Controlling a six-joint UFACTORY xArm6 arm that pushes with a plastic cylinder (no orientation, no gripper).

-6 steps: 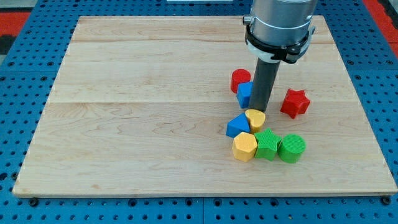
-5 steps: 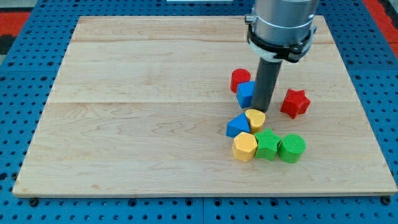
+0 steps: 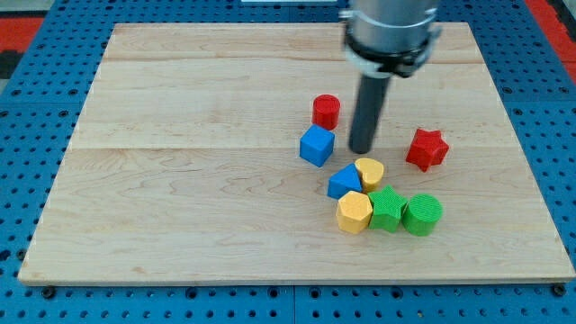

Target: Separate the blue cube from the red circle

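Observation:
The blue cube (image 3: pixel 316 145) lies near the board's middle, just below and left of the red circle (image 3: pixel 326 111); no gap shows between them. My tip (image 3: pixel 361 149) rests on the board to the right of the blue cube, a short way off it, and below right of the red circle. It touches neither block.
A red star (image 3: pixel 426 148) lies to the right of my tip. Below my tip is a cluster: a blue triangular block (image 3: pixel 343 182), a yellow heart (image 3: pixel 369 171), a yellow hexagon (image 3: pixel 354 211), a green block (image 3: pixel 386 209) and a green cylinder (image 3: pixel 421 214).
My tip swept left. The blue cube slid left and down, the red circle slid left, and the two still show no gap between them. My tip now stands off the cube.

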